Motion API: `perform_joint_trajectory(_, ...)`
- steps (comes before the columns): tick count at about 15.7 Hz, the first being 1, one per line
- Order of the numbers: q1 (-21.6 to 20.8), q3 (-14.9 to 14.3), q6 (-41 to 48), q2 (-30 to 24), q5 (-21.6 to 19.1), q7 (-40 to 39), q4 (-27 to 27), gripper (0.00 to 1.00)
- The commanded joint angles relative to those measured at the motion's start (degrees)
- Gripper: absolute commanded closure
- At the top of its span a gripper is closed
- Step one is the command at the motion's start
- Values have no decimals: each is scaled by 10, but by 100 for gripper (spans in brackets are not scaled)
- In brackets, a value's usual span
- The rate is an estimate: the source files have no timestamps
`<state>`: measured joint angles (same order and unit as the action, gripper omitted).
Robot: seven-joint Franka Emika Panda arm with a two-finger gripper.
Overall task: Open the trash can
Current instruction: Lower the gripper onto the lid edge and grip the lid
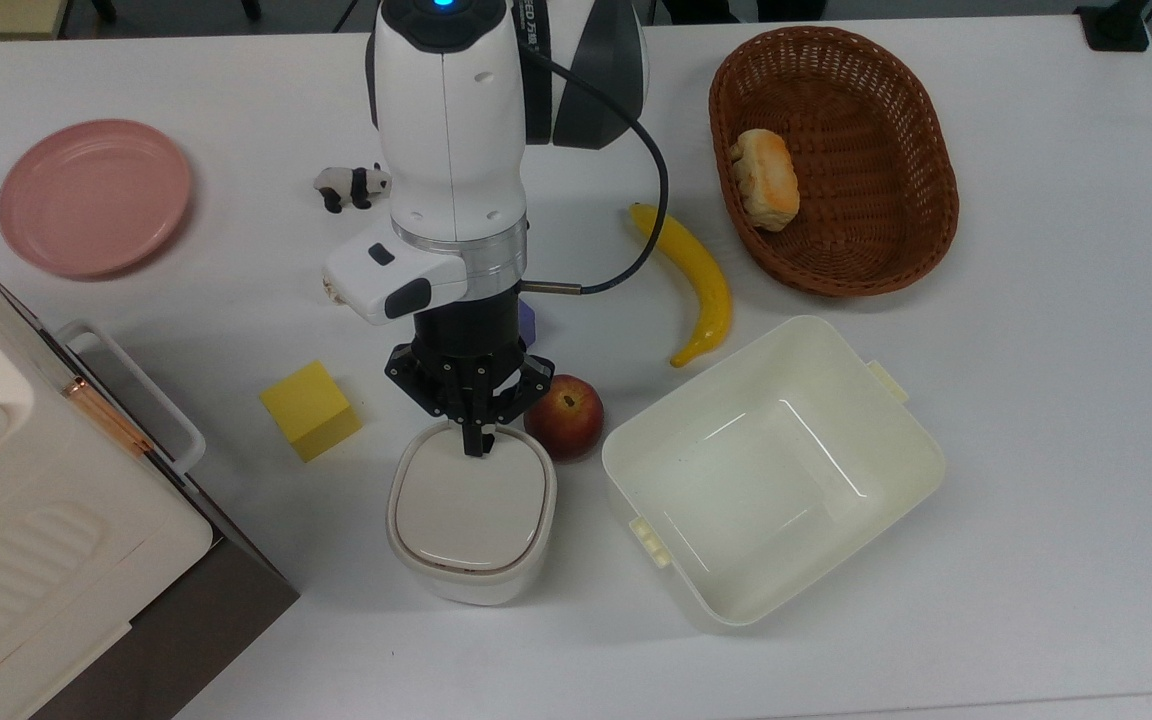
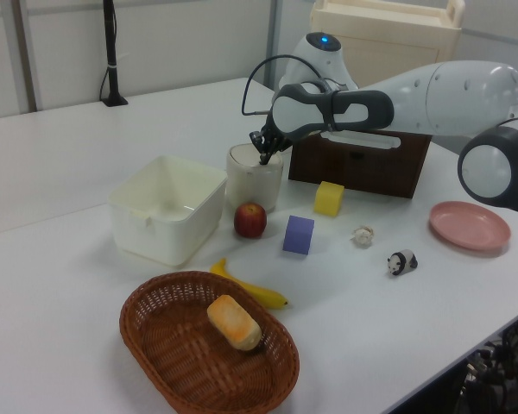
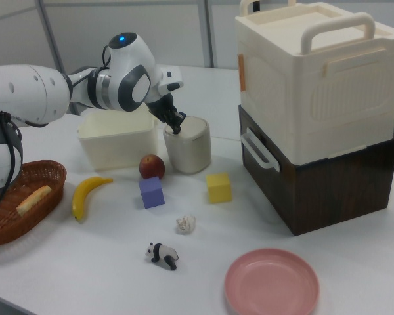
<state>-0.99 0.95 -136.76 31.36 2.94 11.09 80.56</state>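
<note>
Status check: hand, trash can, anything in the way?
Hand shut, tip at lid's near edge. Trash can lid down. Apple close beside, not blocking.

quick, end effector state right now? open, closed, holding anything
End effector: closed, holding nothing, fingertips together pressing at the rim of the trash can lid.
</note>
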Motion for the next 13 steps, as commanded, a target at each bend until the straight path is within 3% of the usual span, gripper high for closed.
perform_joint_trajectory(1,-4,-1,-8,0,13,16,3,100)
perform_joint_trajectory(13,-14,-2,-8,12,24,16,3,100)
